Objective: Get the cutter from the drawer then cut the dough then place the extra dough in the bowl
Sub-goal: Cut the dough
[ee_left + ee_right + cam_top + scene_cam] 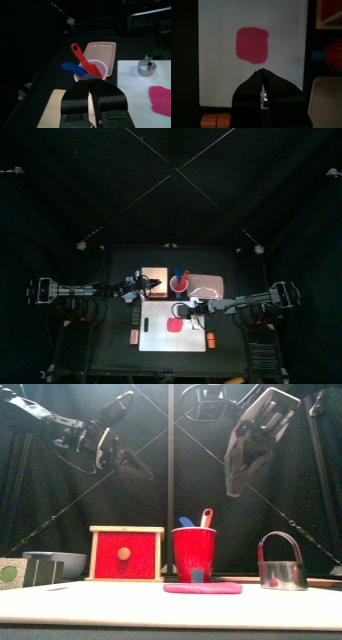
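The flat pink dough (203, 588) lies on the white cutting board (80, 606), and it shows again as dough (252, 44) below my right gripper (261, 72). The metal cutter (281, 564) stands upright on the board to the right of the dough. At the back left is the wooden box (127, 554), its red drawer front closed. The blue-grey bowl (51, 564) sits left of the box. My left gripper (89, 80) hangs shut and empty above the box, facing the red cup (90, 67). High over the board, my right gripper (238, 479) is shut and empty.
The red cup (194, 552) holds a blue and a red toy knife between the box and the cutter. To the right of it lies the pink tray (203, 286). Small orange toy foods (134, 336) sit at the board's front corners.
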